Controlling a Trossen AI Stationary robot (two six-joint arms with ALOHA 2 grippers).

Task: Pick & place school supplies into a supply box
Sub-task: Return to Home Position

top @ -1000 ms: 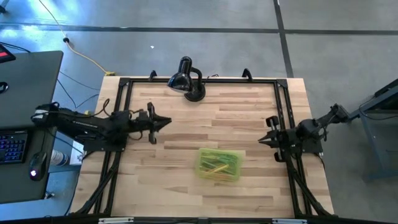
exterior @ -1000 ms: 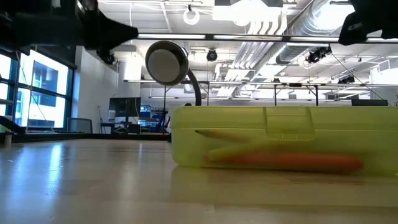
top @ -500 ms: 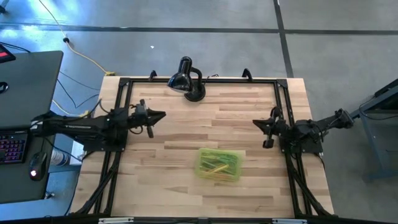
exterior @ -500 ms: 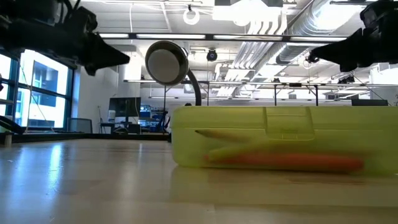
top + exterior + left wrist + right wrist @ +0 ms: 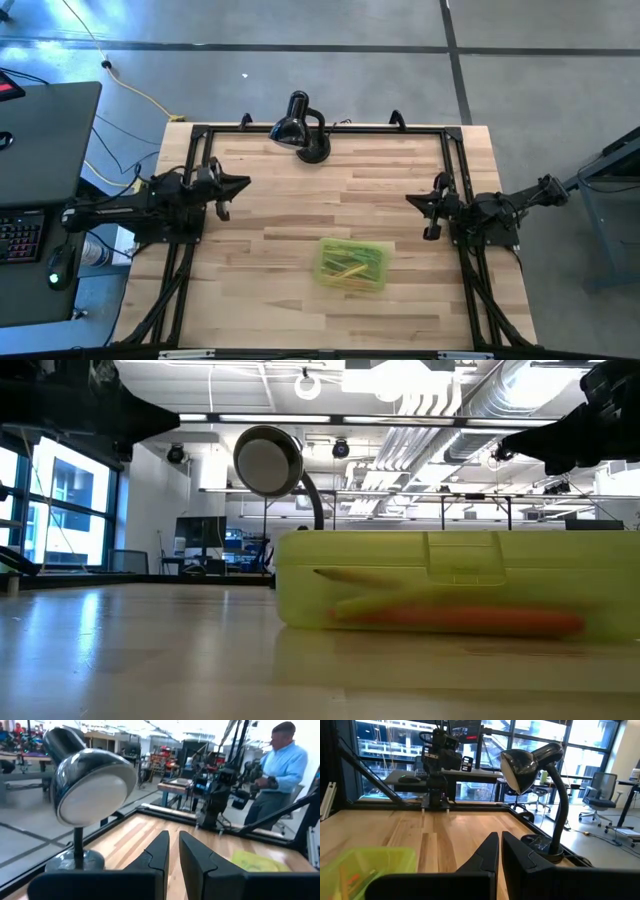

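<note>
The supply box (image 5: 351, 264), translucent yellow-green with its lid down, lies flat on the wooden table a little near of centre. It also shows in the low view (image 5: 460, 580) and both wrist views (image 5: 255, 862) (image 5: 365, 862). Orange and yellow school supplies (image 5: 348, 268) show through its walls. My left gripper (image 5: 248, 182) hovers at the table's left edge, pointing level toward the right, with a narrow gap between its fingers (image 5: 174, 836) and nothing in it. My right gripper (image 5: 408, 198) hovers at the right edge, pointing left, shut and empty (image 5: 500, 836).
A black desk lamp (image 5: 300, 128) stands at the middle of the far edge, its round shade (image 5: 268, 460) facing the near side. A black frame (image 5: 200, 150) runs around the table top. A person in a blue shirt (image 5: 280, 765) stands beyond the table's right side.
My left gripper has drawn back toward the table's left edge, staying level above the table. My right gripper swung a little toward the far edge in the first half second, then kept still. The supply box has not moved.
</note>
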